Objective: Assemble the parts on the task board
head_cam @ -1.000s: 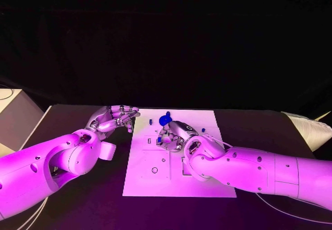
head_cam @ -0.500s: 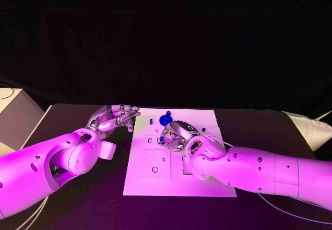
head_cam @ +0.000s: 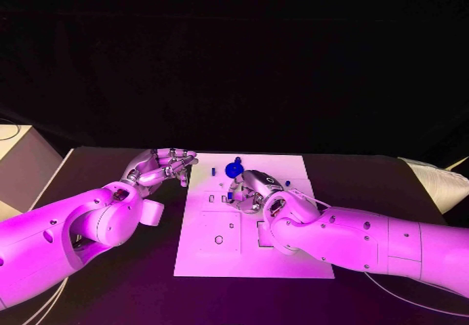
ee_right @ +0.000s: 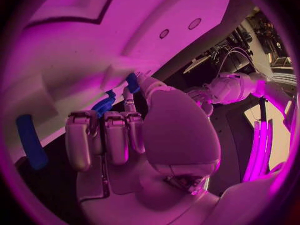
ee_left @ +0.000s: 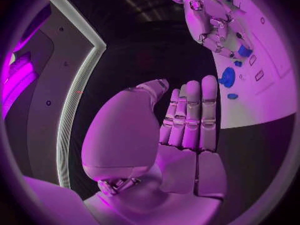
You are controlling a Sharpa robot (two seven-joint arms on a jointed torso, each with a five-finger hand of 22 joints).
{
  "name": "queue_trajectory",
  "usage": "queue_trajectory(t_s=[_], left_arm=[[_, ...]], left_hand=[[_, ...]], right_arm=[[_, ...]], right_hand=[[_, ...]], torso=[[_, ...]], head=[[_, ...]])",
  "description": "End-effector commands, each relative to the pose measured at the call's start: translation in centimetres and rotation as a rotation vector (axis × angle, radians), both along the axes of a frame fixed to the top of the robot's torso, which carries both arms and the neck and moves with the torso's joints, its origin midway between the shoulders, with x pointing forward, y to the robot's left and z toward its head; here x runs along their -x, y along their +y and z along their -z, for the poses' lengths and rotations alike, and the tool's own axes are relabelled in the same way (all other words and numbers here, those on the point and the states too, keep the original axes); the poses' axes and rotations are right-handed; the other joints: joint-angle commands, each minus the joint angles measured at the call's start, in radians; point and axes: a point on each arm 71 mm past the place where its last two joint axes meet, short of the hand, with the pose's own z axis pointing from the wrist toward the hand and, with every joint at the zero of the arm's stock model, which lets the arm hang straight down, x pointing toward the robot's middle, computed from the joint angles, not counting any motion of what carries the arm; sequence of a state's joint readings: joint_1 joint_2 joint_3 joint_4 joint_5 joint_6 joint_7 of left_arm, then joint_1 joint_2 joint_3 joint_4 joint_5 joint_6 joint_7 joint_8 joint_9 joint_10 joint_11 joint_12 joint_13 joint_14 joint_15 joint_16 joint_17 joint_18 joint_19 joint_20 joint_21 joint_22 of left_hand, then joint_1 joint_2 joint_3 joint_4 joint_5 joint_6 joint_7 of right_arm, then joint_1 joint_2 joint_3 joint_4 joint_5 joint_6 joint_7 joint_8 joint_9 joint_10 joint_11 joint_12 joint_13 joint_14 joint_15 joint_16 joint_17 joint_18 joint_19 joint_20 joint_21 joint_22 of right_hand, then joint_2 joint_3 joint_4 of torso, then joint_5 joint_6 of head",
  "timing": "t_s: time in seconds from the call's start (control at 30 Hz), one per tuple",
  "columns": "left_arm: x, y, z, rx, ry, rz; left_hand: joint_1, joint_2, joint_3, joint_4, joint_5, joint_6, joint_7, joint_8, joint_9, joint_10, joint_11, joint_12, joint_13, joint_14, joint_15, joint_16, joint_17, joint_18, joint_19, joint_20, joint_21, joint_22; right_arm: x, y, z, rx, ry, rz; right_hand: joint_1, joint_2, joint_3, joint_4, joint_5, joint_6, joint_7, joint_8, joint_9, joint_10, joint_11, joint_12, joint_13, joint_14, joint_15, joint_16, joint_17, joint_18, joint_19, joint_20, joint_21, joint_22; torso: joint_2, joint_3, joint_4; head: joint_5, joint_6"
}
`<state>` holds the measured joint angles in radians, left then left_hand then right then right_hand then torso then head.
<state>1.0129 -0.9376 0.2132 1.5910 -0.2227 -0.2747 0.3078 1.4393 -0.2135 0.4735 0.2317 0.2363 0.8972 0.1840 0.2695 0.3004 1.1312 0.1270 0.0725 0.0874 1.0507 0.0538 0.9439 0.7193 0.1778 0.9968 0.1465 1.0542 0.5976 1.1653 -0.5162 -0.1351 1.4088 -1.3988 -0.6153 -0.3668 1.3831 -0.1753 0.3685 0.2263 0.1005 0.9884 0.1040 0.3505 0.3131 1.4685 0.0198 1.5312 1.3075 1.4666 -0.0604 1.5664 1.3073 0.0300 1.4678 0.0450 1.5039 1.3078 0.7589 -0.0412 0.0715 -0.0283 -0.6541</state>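
Our right hand (head_cam: pixel 249 191) pinches a blue part (ee_right: pixel 132 83) over the board (head_cam: pixel 230 257); our left hand (head_cam: pixel 161 166) hovers released, holding nothing.

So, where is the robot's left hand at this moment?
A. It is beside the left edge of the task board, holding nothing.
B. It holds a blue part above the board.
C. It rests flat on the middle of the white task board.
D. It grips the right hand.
A: the head view shows the left hand over the black table just beside the task board, and the left wrist view shows its fingers with nothing in them.
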Motion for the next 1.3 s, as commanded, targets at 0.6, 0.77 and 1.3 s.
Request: queue_trajectory(t_s=[0.6,0.77,1.3], left_arm=[[0.09,-0.12,-0.07,0.009,-0.001,0.017],[0.09,-0.12,-0.07,0.009,-0.001,0.017],[0.07,-0.09,-0.02,0.009,0.000,0.015]], left_hand=[[-0.008,-0.001,0.004,0.000,-0.004,-0.006,0.001,-0.002,0.001,-0.005,-0.001,0.004,0.001,-0.007,0.000,0.006,-0.002,0.006,-0.005,0.002,0.006,0.001],[-0.008,-0.001,0.004,0.000,-0.004,-0.006,0.001,-0.002,0.001,-0.005,-0.001,0.004,0.001,-0.007,0.000,0.006,-0.002,0.006,-0.005,0.002,0.006,0.001],[-0.009,-0.001,0.004,0.001,-0.004,-0.007,0.001,-0.002,0.003,-0.006,-0.001,0.004,0.001,-0.007,0.000,0.007,-0.003,0.006,-0.007,0.002,0.009,0.002]], right_arm=[[-0.01,0.01,0.45,0.032,0.014,-0.011],[0.01,0.00,0.41,0.028,0.010,-0.013],[0.07,-0.17,0.13,-0.007,-0.018,-0.011]], right_hand=[[-0.019,-0.040,-0.024,0.000,-0.007,-0.041,0.015,-0.008,-0.011,0.048,0.019,-0.016,0.212,0.104,0.026,0.004,0.263,-0.010,0.074,0.018,-0.005,0.191],[-0.018,-0.045,-0.032,0.000,-0.009,-0.054,0.021,-0.014,-0.016,0.041,0.025,-0.023,0.207,0.104,0.032,0.004,0.263,-0.009,0.074,0.023,-0.006,0.191],[-0.019,-0.046,-0.177,0.054,-0.048,-0.134,0.060,-0.055,-0.045,-0.033,0.059,-0.093,0.143,0.104,0.064,0.004,0.263,-0.007,0.071,0.056,-0.013,0.186]], torso=[[0.000,0.0003,-0.0007],[-0.001,0.0002,-0.0008],[0.000,0.0005,-0.0008]], head=[[0.001,-0.006],[0.000,-0.008],[0.000,-0.006]])
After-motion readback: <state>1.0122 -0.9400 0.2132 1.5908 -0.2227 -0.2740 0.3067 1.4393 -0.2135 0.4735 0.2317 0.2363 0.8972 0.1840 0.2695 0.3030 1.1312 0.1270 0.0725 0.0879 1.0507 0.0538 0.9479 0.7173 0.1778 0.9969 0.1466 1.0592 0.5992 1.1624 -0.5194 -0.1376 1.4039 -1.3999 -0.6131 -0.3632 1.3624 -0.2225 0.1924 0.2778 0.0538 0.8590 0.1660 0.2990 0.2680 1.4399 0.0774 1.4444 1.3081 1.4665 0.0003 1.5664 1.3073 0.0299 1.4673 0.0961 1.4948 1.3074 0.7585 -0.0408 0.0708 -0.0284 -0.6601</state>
